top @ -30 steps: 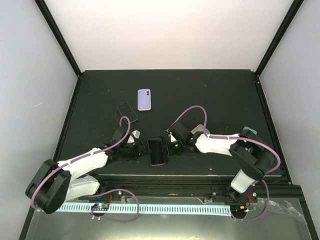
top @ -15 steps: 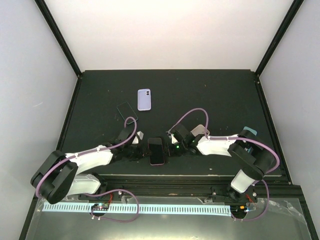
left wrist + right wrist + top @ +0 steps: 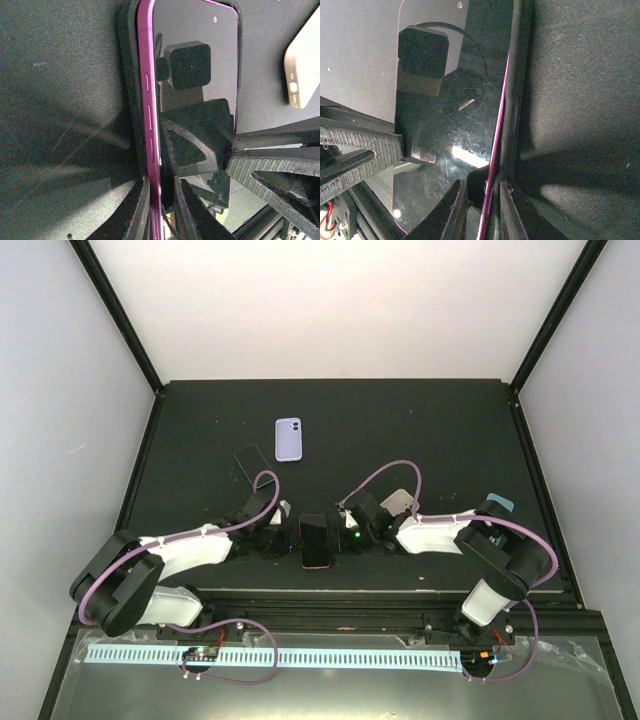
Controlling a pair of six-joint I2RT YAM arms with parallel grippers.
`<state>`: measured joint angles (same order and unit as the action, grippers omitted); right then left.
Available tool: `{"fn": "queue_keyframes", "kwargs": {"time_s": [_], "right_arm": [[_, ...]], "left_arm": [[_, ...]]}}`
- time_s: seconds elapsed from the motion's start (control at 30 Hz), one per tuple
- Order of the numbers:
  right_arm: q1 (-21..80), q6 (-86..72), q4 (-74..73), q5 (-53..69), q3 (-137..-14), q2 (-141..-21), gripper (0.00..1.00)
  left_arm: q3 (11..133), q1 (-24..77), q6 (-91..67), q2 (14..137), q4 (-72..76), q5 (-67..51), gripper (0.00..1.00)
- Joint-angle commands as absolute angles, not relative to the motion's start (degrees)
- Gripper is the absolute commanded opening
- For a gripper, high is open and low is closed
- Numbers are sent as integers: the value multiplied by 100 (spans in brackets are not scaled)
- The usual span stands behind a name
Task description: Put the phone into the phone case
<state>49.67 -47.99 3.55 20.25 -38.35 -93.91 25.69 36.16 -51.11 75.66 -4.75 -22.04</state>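
A phone (image 3: 315,541) with a magenta frame lies screen up near the table's front edge, between my two grippers. It rests in a black phone case whose wall (image 3: 126,90) runs along its left side. The magenta side with its buttons stands above that wall. My left gripper (image 3: 163,212) is shut on the phone's left edge, together with the case wall. My right gripper (image 3: 484,215) is shut on the right edge, with the case wall (image 3: 521,75) inside its jaws too. The glossy screen (image 3: 465,100) mirrors both wrist cameras.
A lilac phone (image 3: 289,439) case lies back down at the far centre, with a dark empty case (image 3: 249,459) to its left. Behind my right gripper is a beige phone (image 3: 402,500), and a blue object (image 3: 501,503) sits by the right arm. The table's front rail (image 3: 400,592) is close.
My left gripper has slid right up to the phone and closed on its left edge. My right gripper has also closed on the right edge. The phone has barely moved.
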Motion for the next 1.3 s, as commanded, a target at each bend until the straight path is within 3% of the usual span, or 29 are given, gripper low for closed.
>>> {"fn": "queue_keyframes", "kwargs": {"time_s": [0.0,0.23,0.47,0.77,1.0,1.27], "right_arm": [[5017,-5061,983,2077,-3687,-9497,20],[5014,-5621,1756,2232,-3250,-9273,18],[5014,-6007,1995,2329,-3078,-8986,22],[4963,-5281,414,1640,-3316,-8605,34],[4960,-5261,656,2040,-3127,-8739,30],[4978,-5333,829,2254,-3076,-8876,25]], "left_arm": [[2754,3731,-5145,7583,-356,-2046,14],[2549,3812,-5495,7618,183,-2193,12],[2638,3942,-5729,7465,216,-2184,11],[2745,3929,-5499,7014,-747,-1631,22],[2510,3950,-5535,7011,-730,-1920,34],[2239,4057,-5815,7058,-328,-2144,35]]}}
